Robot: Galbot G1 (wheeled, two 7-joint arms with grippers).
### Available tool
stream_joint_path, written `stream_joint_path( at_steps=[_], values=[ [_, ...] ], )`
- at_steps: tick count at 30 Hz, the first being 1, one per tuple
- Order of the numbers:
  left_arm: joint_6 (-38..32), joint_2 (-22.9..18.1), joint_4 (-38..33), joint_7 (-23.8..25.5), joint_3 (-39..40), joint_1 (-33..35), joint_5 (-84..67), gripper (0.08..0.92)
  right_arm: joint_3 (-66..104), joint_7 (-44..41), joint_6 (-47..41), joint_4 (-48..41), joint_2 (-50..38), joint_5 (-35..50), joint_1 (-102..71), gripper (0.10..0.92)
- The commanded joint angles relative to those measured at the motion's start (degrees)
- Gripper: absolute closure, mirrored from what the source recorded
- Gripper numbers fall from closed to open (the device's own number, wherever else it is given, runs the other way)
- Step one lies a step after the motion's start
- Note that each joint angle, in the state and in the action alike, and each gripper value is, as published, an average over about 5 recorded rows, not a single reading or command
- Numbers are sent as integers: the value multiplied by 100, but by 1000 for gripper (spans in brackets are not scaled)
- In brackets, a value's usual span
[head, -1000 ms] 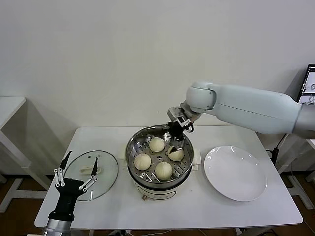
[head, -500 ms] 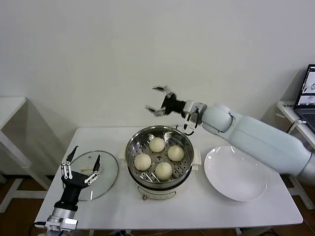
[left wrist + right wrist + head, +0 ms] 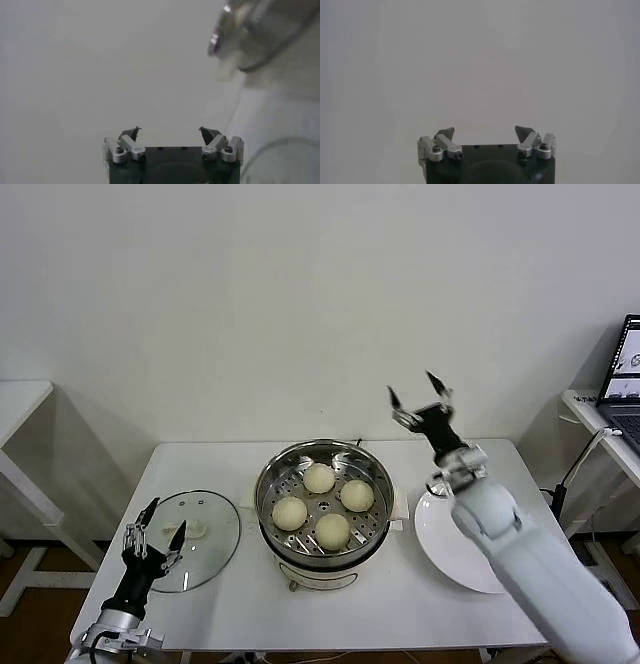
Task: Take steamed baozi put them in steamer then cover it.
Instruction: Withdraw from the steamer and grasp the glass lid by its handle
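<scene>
Four cream-white baozi (image 3: 319, 477) lie on the perforated tray inside the shiny steel steamer (image 3: 270, 482) at the table's middle. The glass cover (image 3: 210, 534) with its cream handle lies flat on the table left of the steamer. My right gripper (image 3: 417, 397) is open and empty, raised high and pointing up, right of the steamer; in the right wrist view (image 3: 485, 132) it faces the bare wall. My left gripper (image 3: 152, 519) is open and empty at the table's front left, high above the cover's near left part; the left wrist view (image 3: 170, 131) shows its open fingertips and a blurred metal edge.
A flat white plate (image 3: 440, 534) lies right of the steamer, partly hidden by my right forearm. The white table (image 3: 400, 614) ends close behind at the wall. A laptop (image 3: 625, 369) stands on a side table at far right.
My right gripper has left the steamer, swung up and over to the right, and now points upward above the plate's far edge. My left gripper has edged toward the cover.
</scene>
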Motion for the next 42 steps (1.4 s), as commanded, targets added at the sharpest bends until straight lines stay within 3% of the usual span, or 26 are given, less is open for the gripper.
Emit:
stream_joint_path(
  at_steps=[1,22,42],
  values=[
    [-313,-12,1006,-412,-220,-142,1781,177,2205,225,526,318,607,-229,-2673,203],
    [-370,-104,2333,-811,209,-1037,2026,177,2065,158,557,276,1116,-729,-2826,203],
    [-89,-199,2799,-917,289,-1716,2032,177,2002,142,616,114,1282,-1043,-2883,203]
  ],
)
